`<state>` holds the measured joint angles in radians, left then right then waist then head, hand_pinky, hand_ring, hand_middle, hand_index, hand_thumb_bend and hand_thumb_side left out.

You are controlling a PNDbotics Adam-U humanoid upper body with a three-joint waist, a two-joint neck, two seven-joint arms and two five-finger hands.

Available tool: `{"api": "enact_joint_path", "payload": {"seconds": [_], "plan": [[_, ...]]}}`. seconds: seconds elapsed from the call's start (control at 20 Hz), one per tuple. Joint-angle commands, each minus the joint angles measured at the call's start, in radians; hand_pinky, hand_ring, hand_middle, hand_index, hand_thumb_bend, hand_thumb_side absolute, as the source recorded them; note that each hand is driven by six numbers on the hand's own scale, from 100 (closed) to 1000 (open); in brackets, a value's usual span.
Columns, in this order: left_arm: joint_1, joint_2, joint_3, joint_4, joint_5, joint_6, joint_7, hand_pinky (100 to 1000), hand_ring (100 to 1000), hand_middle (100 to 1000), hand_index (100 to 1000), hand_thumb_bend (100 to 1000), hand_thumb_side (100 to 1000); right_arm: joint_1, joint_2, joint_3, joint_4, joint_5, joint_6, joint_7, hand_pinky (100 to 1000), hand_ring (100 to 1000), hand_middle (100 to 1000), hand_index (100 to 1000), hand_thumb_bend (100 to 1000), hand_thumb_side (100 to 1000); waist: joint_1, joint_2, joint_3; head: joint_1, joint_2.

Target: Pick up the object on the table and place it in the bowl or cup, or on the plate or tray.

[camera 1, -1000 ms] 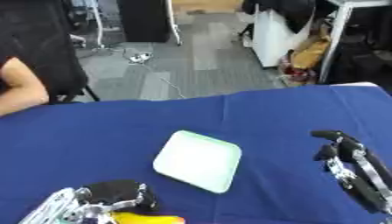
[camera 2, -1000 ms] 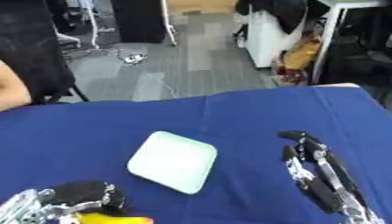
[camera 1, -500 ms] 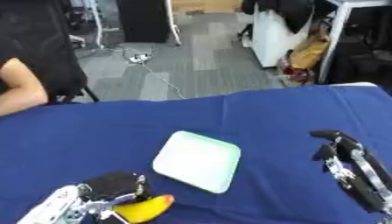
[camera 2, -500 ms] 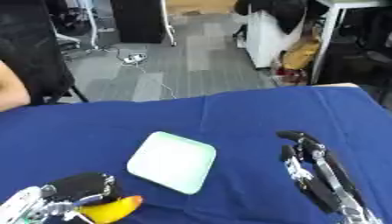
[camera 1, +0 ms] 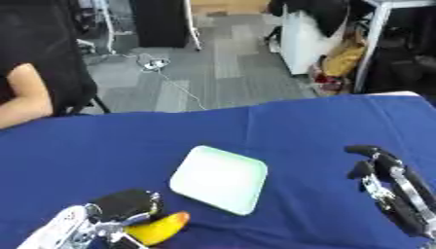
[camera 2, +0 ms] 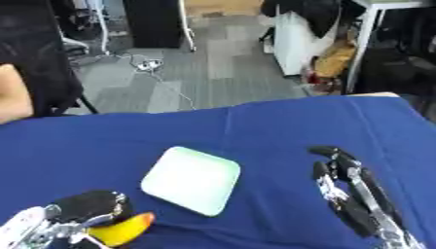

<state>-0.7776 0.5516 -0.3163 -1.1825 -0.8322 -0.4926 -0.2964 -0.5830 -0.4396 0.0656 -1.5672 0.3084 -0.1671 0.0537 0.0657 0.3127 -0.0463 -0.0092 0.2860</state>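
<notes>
A yellow banana (camera 1: 159, 228) with an orange-tinted tip is held at the lower left, my left hand (camera 1: 115, 214) shut on it, just above the blue tablecloth. Its tip points up and right toward the pale green square plate (camera 1: 219, 178), which lies flat in the middle of the table a short gap away. My right hand (camera 1: 388, 182) hovers open at the right edge, fingers pointing up the table, holding nothing.
The blue cloth (camera 1: 128, 141) covers the whole table; its far edge runs across the upper half of the view. A person's arm (camera 1: 26, 102) shows at the far left beyond the table. Office floor and furniture lie behind.
My left hand has closed on the banana. The right hand has stayed in place.
</notes>
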Motion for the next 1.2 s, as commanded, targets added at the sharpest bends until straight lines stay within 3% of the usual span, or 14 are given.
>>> {"api": "enact_joint_path", "payload": {"seconds": [0.05, 0.35, 0.8, 1.2], "plan": [[0.005, 0.016, -0.008, 0.02, -0.013, 0.007, -0.029, 100, 100, 100, 371, 100, 251, -0.019, -0.01, -0.007, -0.007, 0.005, 0.001, 0.0, 407, 564, 805, 866, 100, 900, -0.006, -0.014, 0.001, -0.007, -0.001], [0.003, 0.044, -0.005, -0.055, 0.089, 0.02, -0.073, 100, 100, 100, 360, 100, 254, -0.016, -0.01, -0.009, -0.001, 0.006, 0.002, -0.002, 407, 564, 805, 867, 100, 902, -0.001, -0.021, 0.001, -0.011, 0.0], [-0.019, 0.208, 0.036, -0.287, 0.336, 0.114, -0.152, 100, 100, 100, 362, 100, 260, -0.003, -0.018, -0.009, 0.012, 0.01, 0.003, -0.002, 406, 564, 806, 868, 100, 904, 0.018, -0.045, 0.016, -0.026, 0.004], [-0.015, 0.223, 0.047, -0.338, 0.381, 0.154, -0.188, 100, 100, 100, 362, 100, 261, -0.004, -0.017, -0.009, 0.016, 0.012, 0.002, -0.002, 406, 564, 806, 869, 100, 905, 0.02, -0.048, 0.014, -0.028, 0.0]]}}
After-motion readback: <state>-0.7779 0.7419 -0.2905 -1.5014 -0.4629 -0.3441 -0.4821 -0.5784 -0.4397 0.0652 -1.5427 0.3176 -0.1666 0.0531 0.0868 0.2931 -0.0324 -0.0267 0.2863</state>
